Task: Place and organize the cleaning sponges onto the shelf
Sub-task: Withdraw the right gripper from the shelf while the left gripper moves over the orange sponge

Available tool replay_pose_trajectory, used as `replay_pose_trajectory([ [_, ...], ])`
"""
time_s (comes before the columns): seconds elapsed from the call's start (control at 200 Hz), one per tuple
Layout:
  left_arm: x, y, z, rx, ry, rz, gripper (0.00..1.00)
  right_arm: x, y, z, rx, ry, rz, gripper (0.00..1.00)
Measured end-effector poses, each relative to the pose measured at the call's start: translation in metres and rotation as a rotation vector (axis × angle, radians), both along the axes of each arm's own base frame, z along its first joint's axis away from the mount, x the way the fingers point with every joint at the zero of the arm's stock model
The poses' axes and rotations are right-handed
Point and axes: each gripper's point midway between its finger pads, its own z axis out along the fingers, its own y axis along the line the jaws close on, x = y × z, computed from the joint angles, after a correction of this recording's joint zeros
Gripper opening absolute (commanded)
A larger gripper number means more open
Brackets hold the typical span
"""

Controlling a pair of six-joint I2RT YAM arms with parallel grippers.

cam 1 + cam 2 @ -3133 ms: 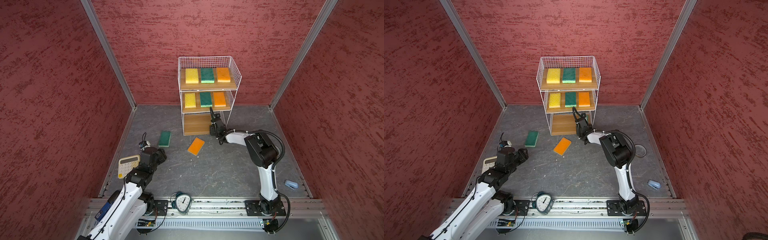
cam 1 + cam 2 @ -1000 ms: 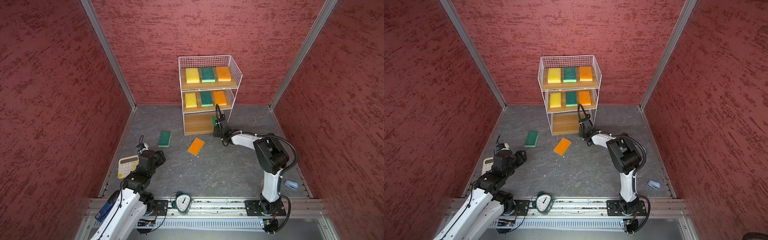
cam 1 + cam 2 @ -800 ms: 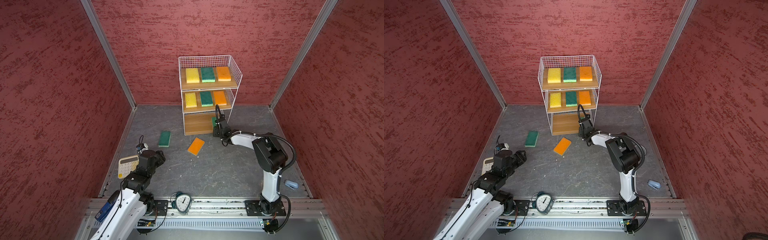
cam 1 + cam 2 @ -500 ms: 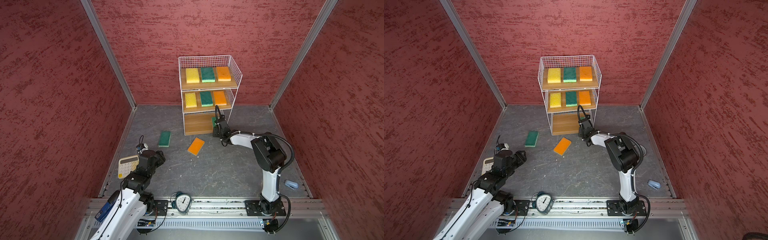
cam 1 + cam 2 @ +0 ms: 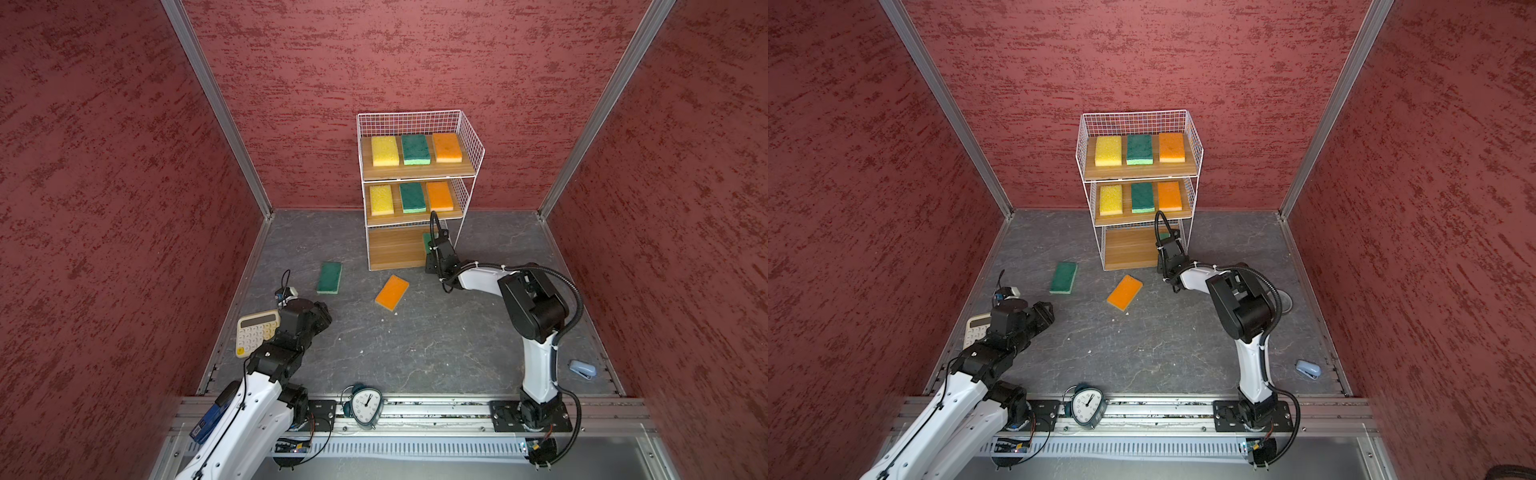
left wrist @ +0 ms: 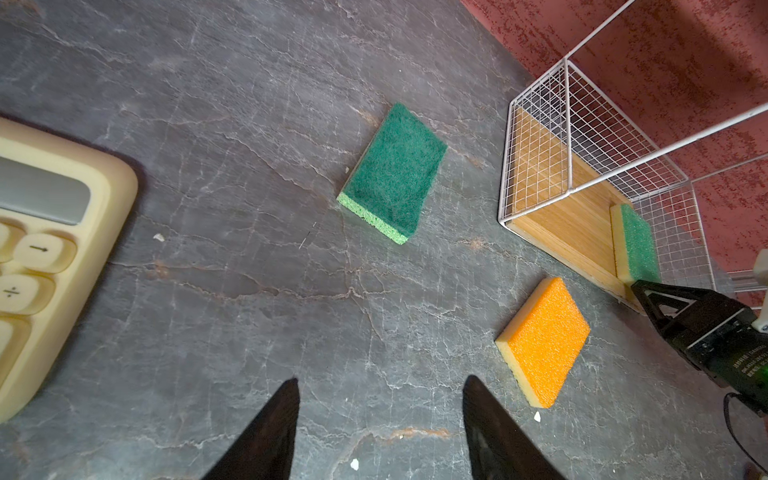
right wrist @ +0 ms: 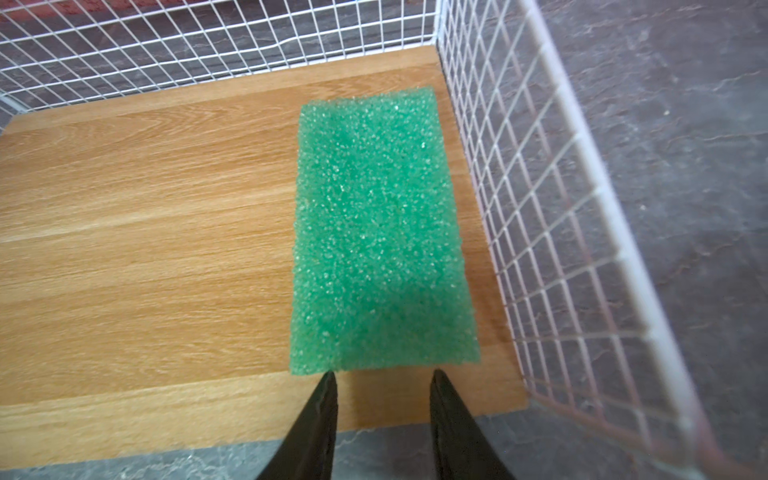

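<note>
A grainy green sponge (image 7: 380,232) lies flat on the bottom board of the shelf (image 7: 145,216), beside its wire side; right fingers (image 7: 320,419) and left fingers (image 6: 270,436) gape empty.

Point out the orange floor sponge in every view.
Top view: orange sponge on the floor, just in front of the shelf.
Top view: same place, right of the green floor sponge.
Left wrist: on the floor near the shelf's front edge.
Right wrist: not in it.
Shared landmark: the shelf, seen in all four views.
</note>
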Motion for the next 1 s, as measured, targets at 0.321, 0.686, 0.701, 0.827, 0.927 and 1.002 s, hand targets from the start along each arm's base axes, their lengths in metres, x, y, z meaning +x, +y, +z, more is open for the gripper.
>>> replay_pose_trajectory([
  [0.321,0.001,-0.006,-0.008,0.010,0.033,-0.021,0.63,0.001,-0.003,0.002,-0.012,-0.013,-0.005,0.40],
  [0.686,0.008,-0.035,0.007,0.060,0.025,-0.147,0.70,-0.030,-0.007,0.030,0.007,-0.041,0.023,0.62],
  [0.701,0.008,-0.037,0.008,0.065,0.024,-0.157,0.70,-0.032,-0.007,0.032,0.010,-0.044,0.024,0.63],
  [0.827,0.010,-0.060,0.016,0.102,0.006,-0.257,0.73,-0.048,-0.006,0.047,0.029,-0.063,0.038,0.66],
  [0.927,0.011,-0.079,0.016,0.138,0.004,-0.339,0.75,-0.063,-0.010,0.052,0.041,-0.067,0.044,0.70],
  [1.002,0.012,-0.093,0.012,0.171,0.017,-0.401,0.76,-0.076,-0.015,0.055,0.044,-0.066,0.049,0.74],
])
